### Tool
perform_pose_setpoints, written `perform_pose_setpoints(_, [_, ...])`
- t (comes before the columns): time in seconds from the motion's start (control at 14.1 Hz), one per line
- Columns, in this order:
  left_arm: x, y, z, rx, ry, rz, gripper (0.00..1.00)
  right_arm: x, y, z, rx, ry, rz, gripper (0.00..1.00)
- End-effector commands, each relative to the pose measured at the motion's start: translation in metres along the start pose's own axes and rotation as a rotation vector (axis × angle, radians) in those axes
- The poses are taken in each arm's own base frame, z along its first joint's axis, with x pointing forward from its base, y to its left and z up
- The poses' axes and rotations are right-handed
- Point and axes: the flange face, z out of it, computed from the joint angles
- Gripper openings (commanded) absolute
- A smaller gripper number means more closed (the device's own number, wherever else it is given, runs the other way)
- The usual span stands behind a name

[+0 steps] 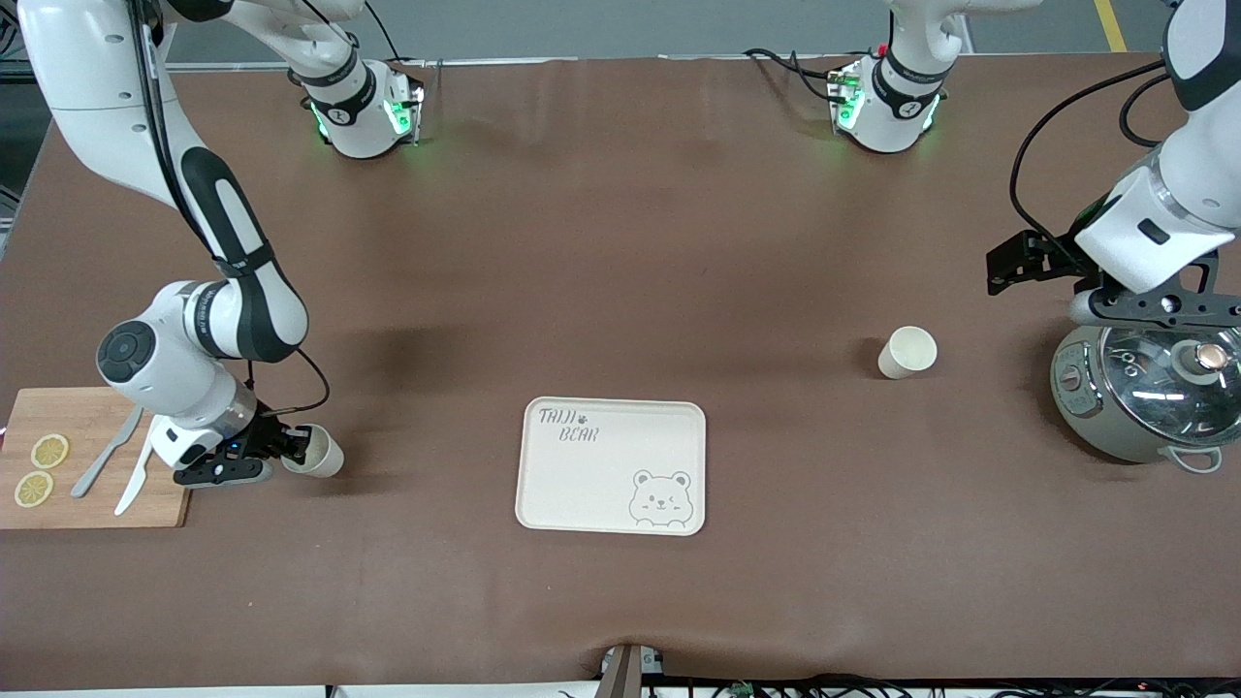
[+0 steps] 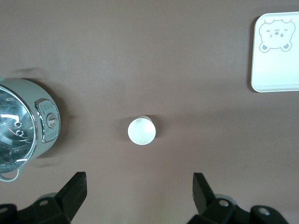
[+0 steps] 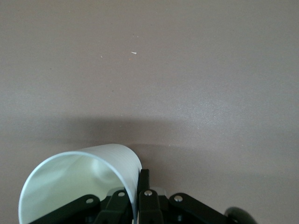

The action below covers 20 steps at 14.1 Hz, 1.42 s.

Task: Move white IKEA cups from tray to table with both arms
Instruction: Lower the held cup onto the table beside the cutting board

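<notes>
One white cup [image 1: 318,453] is about upright, low at the table beside the cutting board. My right gripper [image 1: 294,451] is shut on its rim. In the right wrist view the cup's wall [image 3: 79,179] is pinched in the right gripper [image 3: 138,186], one finger inside and one outside. The other white cup [image 1: 908,352] stands free on the table toward the left arm's end, mouth up [image 2: 141,130]. My left gripper [image 1: 1159,308] hangs above the grey-green pot's edge, open and empty. Its fingers [image 2: 74,191] stand wide apart, well clear of that cup.
A cream bear tray [image 1: 611,465] lies mid-table, nearer the front camera, also seen as the tray [image 2: 275,56] in the left wrist view. A grey-green pot [image 1: 1144,397] with glass lid sits at the left arm's end. A wooden board [image 1: 97,504] carries lemon slices and cutlery.
</notes>
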Motion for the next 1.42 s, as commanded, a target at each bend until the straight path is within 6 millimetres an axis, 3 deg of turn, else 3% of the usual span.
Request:
perform_pose_setpoints(0.0, [0.003, -0.003, -0.005, 0.014, 0.009, 0.021, 1.00, 0.001, -0.006, 0.002, 0.015, 0.023, -0.009, 0.00])
perform_pose_setpoints(0.71, [0.010, -0.005, -0.003, 0.046, 0.041, 0.029, 1.00, 0.000, -0.006, 0.015, 0.009, 0.044, -0.011, 0.00])
perform_pose_setpoints(0.85, [0.010, -0.005, -0.003, 0.044, 0.041, 0.026, 1.00, 0.000, -0.006, 0.015, 0.008, 0.045, -0.011, 0.09])
perform_pose_setpoints(1.0, [0.010, -0.005, -0.003, 0.044, 0.041, 0.024, 1.00, 0.000, -0.006, 0.015, 0.008, 0.045, -0.011, 0.32])
perform_pose_setpoints(1.28, [0.010, -0.005, -0.003, 0.043, 0.041, 0.018, 1.00, 0.000, -0.006, 0.015, 0.008, 0.045, -0.011, 0.98])
perform_pose_setpoints(1.35, [0.010, -0.005, -0.002, 0.043, 0.040, 0.018, 1.00, 0.000, -0.006, 0.015, 0.008, 0.045, -0.018, 1.00])
